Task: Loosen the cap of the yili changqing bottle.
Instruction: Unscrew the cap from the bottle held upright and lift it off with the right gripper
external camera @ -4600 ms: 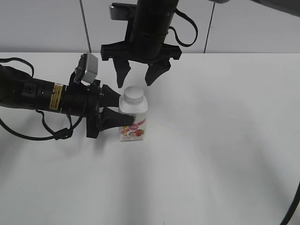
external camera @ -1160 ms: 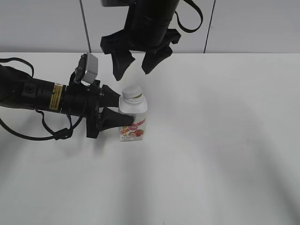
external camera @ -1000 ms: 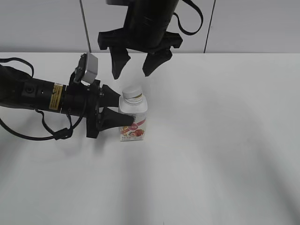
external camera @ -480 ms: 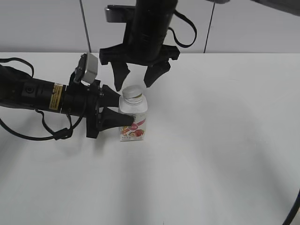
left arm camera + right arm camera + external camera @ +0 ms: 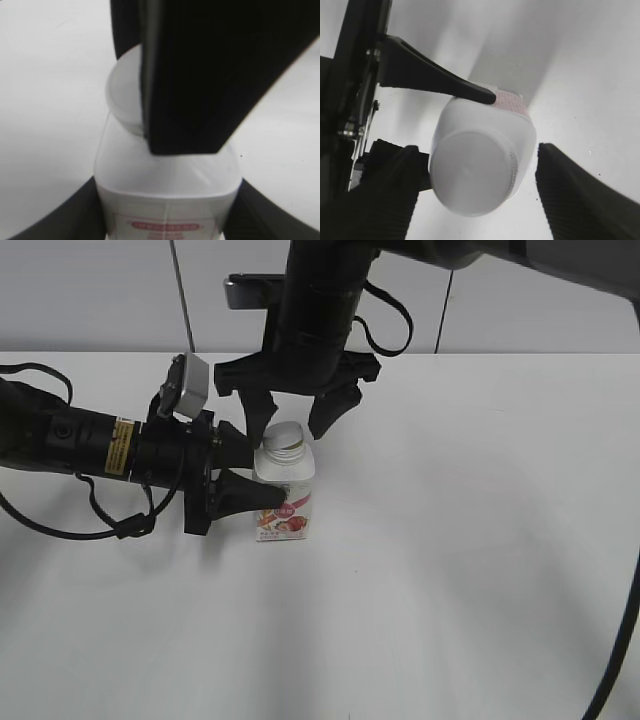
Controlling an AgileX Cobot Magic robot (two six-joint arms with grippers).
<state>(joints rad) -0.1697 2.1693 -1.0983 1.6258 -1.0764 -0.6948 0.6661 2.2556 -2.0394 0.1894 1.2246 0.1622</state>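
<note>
White table (image 5: 480, 560) fills the scene, backed by a pale panelled wall. Two arms, one bottle and one cap are counted.

At the left of the exterior view, the left gripper (image 5: 252, 475) is laid nearly level with the table, reaching in from the left edge. Its jaws are clenched on the yili changqing bottle (image 5: 286, 500), one finger pressed on the near face of the body, the other behind the shoulder. In the left wrist view the bottle's white shoulders (image 5: 165, 180) are seen between the two dark fingers at the lower corners, with a red logo strip at the bottom edge.

The bottle is stood upright on the table, slightly left of the middle, its fruit label turned toward the exterior camera. The cap (image 5: 285, 438) is seated on the neck; whether it is tilted cannot be told.

Above it, the right gripper (image 5: 297, 418) is pointed straight down. Its jaws are spread apart, one fingertip on either side of the cap and neither touching it. In the right wrist view the round cap top (image 5: 476, 172) is seen between the two dark fingers, with a narrow gap on the right side only.
</note>
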